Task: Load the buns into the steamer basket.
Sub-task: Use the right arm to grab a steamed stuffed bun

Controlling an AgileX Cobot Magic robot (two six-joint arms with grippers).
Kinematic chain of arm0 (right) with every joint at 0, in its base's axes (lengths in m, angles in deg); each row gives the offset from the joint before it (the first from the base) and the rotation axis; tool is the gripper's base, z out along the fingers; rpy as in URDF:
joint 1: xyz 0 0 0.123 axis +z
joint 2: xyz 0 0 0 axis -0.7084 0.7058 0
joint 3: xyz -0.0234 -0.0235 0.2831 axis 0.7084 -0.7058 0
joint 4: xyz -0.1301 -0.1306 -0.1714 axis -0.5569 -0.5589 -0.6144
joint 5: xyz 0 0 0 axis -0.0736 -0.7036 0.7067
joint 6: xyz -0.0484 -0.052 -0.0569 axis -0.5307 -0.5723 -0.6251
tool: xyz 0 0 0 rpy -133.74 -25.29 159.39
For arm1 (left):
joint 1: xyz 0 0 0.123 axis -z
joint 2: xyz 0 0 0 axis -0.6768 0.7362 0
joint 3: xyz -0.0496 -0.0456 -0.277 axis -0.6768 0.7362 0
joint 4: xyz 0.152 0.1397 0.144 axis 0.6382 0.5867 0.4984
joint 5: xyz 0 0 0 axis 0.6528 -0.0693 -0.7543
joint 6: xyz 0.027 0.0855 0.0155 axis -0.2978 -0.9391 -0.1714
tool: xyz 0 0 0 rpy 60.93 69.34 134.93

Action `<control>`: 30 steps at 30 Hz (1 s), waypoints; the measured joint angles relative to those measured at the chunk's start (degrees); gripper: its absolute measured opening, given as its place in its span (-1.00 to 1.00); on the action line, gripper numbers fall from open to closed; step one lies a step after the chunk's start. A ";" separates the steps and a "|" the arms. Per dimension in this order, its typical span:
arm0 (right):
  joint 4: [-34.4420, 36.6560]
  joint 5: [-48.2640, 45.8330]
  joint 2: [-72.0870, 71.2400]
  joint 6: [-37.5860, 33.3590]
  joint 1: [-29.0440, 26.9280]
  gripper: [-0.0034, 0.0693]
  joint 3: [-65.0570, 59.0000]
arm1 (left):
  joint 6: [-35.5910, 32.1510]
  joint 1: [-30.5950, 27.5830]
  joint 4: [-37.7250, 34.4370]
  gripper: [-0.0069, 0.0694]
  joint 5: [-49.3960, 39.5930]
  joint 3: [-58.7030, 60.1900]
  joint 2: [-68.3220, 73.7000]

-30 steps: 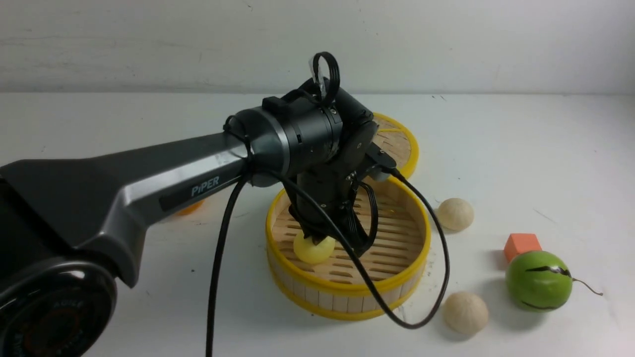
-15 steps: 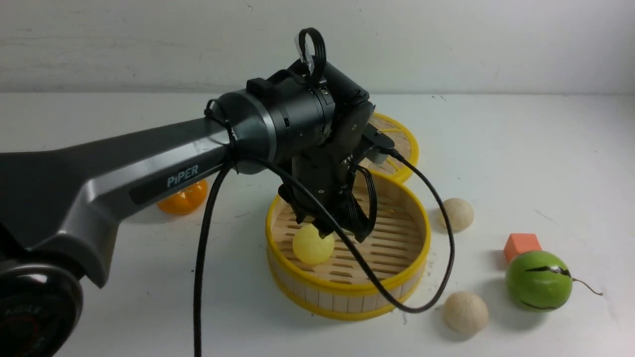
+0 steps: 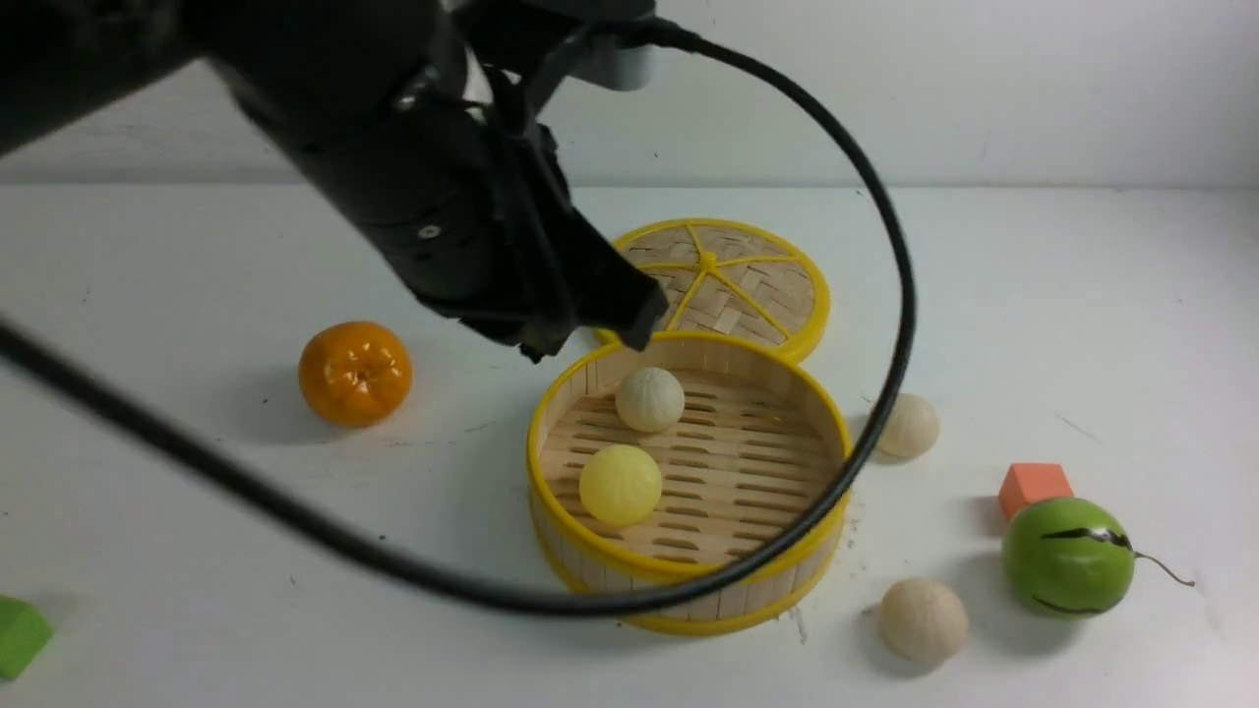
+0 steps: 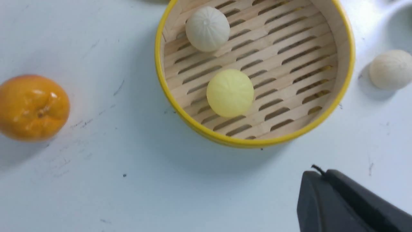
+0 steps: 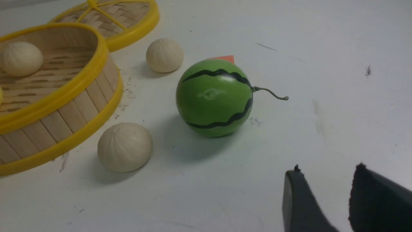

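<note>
The steamer basket [image 3: 689, 572] stands mid-table with two buns on its slats: a pale yellow bun [image 3: 620, 484] near its left wall and a cream bun [image 3: 649, 399] behind it. Two more cream buns lie on the table to its right, one beside the wall [image 3: 907, 425] and one nearer the front [image 3: 923, 619]. My left gripper [image 3: 590, 329] hangs shut and empty high above the table in front of the basket; the left wrist view shows its fingertips [image 4: 317, 175] pressed together. My right gripper [image 5: 328, 174] is open and empty, low over the table, short of the front bun [image 5: 125, 147].
The woven lid [image 3: 728, 280] lies behind the basket. An orange [image 3: 355, 373] sits to the left, a green ball with a stem [image 3: 1067, 556] and an orange cube [image 3: 1035, 487] to the right, a green block [image 3: 18, 634] at the front left. The arm's black cable [image 3: 890, 295] loops over the basket.
My left gripper let go of the yellow bun in the basket, rose up and back to the left, and shut. The cream bun it hid in the basket now shows.
</note>
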 joint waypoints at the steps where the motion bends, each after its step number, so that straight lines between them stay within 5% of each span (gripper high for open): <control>1: 0.00 0.00 0.00 0.00 0.00 -0.25 0.00 | 0.42 0.00 -0.68 -0.85 2.17 5.09 -4.56; 18: 0.00 0.00 0.00 0.00 0.00 -0.25 0.00 | 3.22 0.00 -10.94 -0.85 43.88 59.22 -51.37; 30: 9.83 9.54 0.00 6.11 0.00 -0.25 -0.46 | 3.27 0.00 -14.55 -0.85 50.41 73.45 -75.05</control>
